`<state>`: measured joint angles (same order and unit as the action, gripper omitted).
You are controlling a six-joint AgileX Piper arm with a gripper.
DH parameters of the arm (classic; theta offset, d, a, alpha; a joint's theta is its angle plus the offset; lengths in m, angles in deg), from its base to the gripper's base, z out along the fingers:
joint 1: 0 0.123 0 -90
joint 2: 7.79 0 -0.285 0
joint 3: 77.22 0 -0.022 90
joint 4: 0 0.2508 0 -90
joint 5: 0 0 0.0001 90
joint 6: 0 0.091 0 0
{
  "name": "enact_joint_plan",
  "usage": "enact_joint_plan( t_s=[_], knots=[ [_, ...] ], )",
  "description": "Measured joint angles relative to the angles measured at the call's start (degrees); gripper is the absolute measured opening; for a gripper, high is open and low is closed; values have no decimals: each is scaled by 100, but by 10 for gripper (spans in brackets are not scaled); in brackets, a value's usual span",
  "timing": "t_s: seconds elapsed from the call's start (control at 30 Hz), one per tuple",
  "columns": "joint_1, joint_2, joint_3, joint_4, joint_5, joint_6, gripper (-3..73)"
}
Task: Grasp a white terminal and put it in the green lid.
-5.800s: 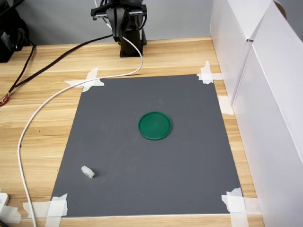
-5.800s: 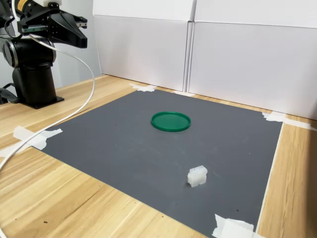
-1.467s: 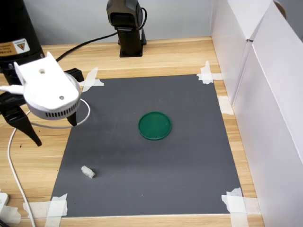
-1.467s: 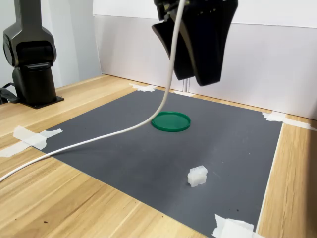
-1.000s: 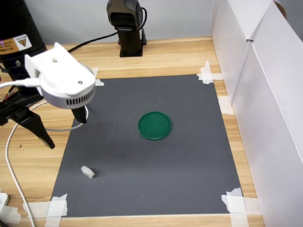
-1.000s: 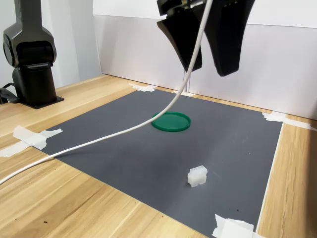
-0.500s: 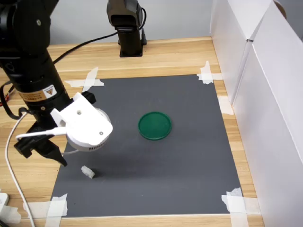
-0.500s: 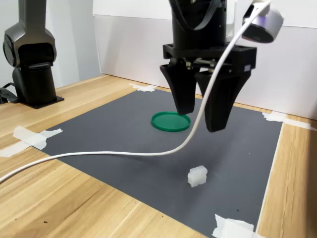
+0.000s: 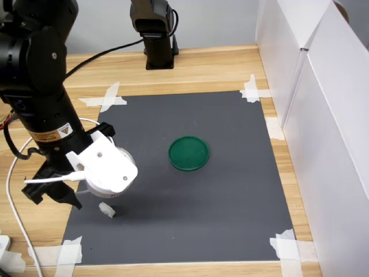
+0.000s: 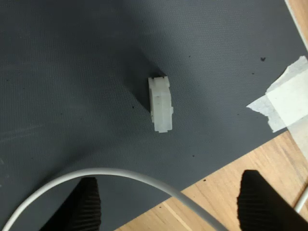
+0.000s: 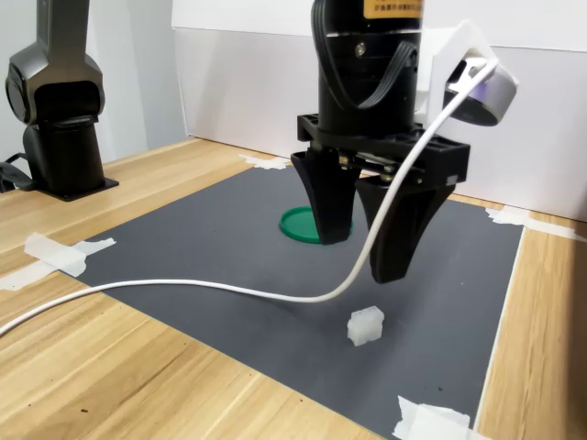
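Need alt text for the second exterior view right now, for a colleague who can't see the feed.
A black end effector hangs open just above a small white terminal lying on a dark grey mat. A green lid sits further back, partly hidden behind it, and a white cable trails across the mat.

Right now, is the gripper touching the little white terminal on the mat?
Apart. In the second exterior view the open gripper hangs above the white terminal, with bare dark mat showing between the fingertips and the piece.

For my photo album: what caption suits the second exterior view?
Open gripper poised above the white terminal on a grey mat.
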<state>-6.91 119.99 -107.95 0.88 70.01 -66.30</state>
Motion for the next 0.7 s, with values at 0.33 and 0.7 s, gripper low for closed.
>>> enact_joint_plan(
  t_s=[0.33, 0.7],
  knots=[
    [0, 270, 0, 96, -75, 310, 687],
    [5, 382, 0, 217, -191, 119, 683]
  ],
)
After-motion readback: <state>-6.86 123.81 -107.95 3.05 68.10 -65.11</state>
